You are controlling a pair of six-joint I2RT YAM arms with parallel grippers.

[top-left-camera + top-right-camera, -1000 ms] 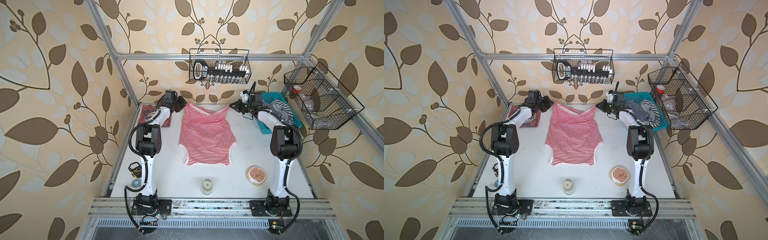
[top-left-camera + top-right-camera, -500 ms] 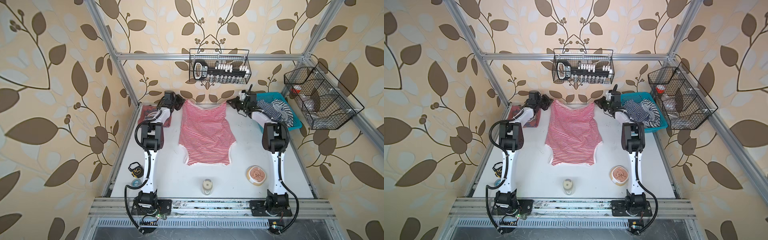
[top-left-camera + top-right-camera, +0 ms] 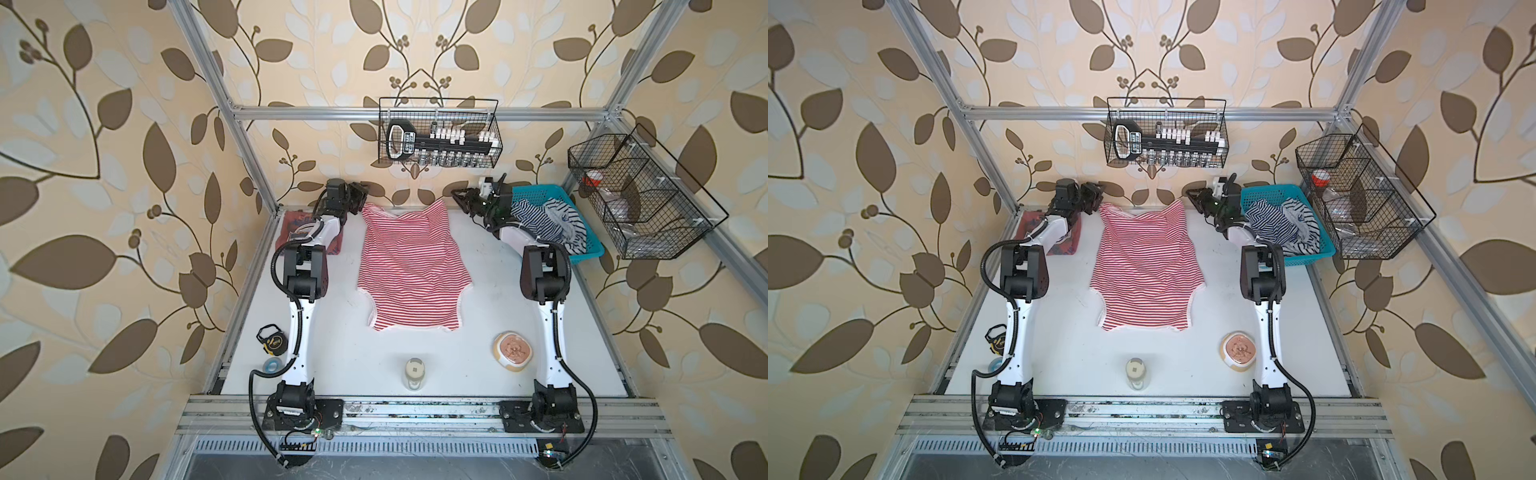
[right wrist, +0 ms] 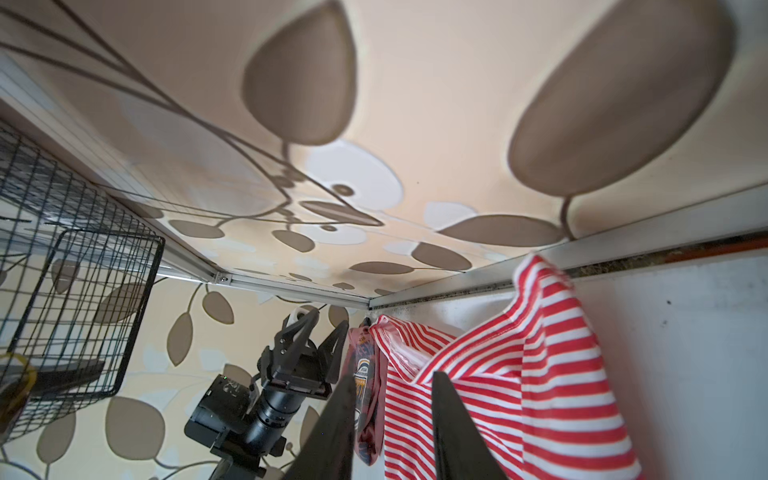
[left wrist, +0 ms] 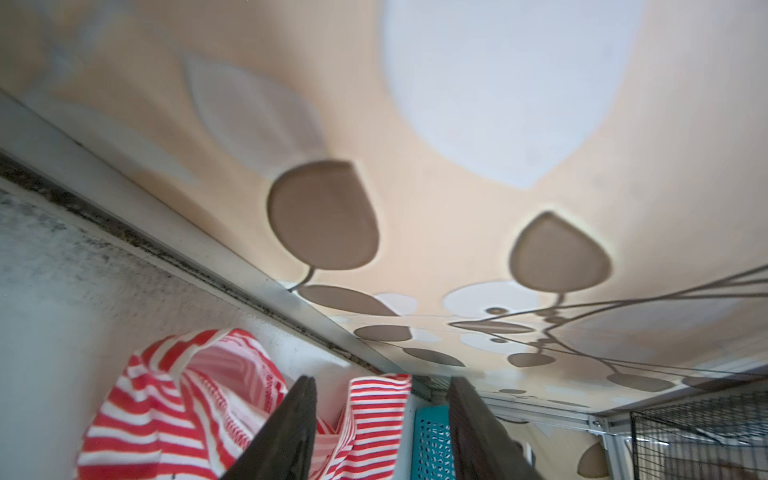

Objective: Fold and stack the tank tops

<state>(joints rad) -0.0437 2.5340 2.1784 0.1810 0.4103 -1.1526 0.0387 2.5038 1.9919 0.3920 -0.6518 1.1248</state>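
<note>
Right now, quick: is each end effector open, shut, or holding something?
Left end effector: open, holding nothing.
Right end effector: open, holding nothing.

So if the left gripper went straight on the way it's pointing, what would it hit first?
Probably the raised edge of the striped tank top, seen between the open fingers of the left gripper, though depth is unclear.

Tank top [image 3: 409,266]: soft wrinkled cloth; table [image 3: 340,361]: matt white, scuffed; basket [image 3: 540,194]: perforated teal plastic; frame [image 3: 316,111]: brushed metal
</note>
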